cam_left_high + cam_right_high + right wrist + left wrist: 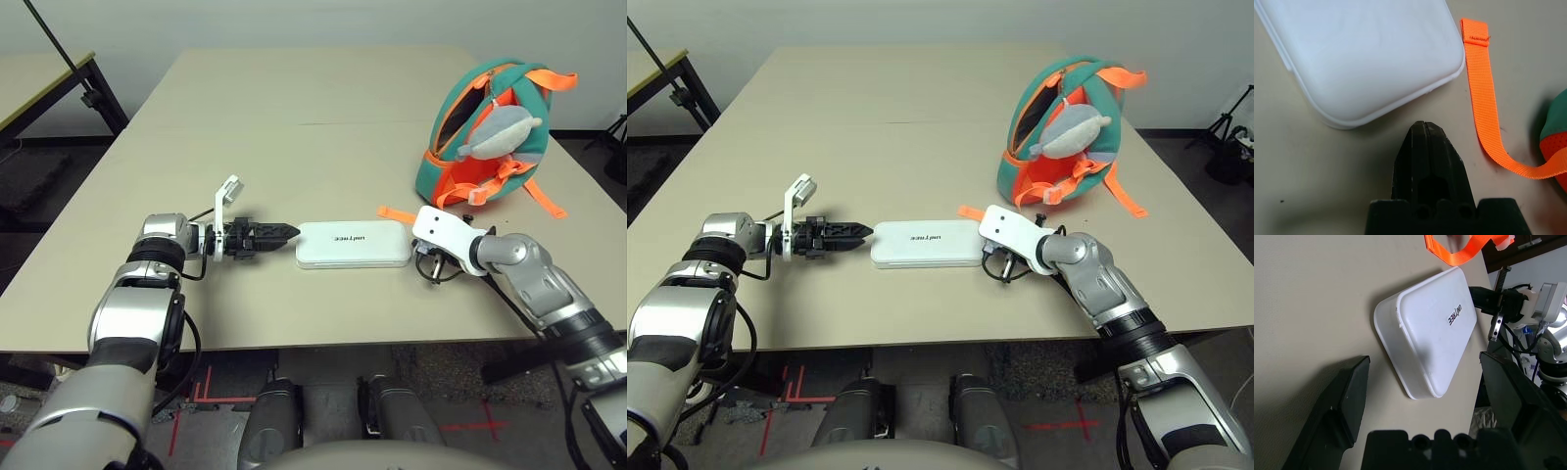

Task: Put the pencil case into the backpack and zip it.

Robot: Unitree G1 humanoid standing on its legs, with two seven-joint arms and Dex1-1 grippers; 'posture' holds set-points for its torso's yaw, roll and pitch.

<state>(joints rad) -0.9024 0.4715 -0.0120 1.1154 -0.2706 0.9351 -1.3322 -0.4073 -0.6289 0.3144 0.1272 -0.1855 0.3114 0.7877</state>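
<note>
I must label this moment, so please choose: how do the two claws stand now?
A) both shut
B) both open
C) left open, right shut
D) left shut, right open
C: the left claw has its fingers wide apart, while the fingers of the right claw meet at their tips.

The backpack (pixel 448 183) is showing teal with bright orange panels and orange straps (pixel 1483 98). The plush toy (pixel 502 133) is wearing pale grey, with a darker grey fin. The pencil case (pixel 353 245) is gleaming plain white, its lettering (pixel 362 238) standing out in black. The counter (pixel 265 127) is showing plain beige. The forearms (pixel 127 318) are shining silver with black bands, and both claws are showing black.
</note>
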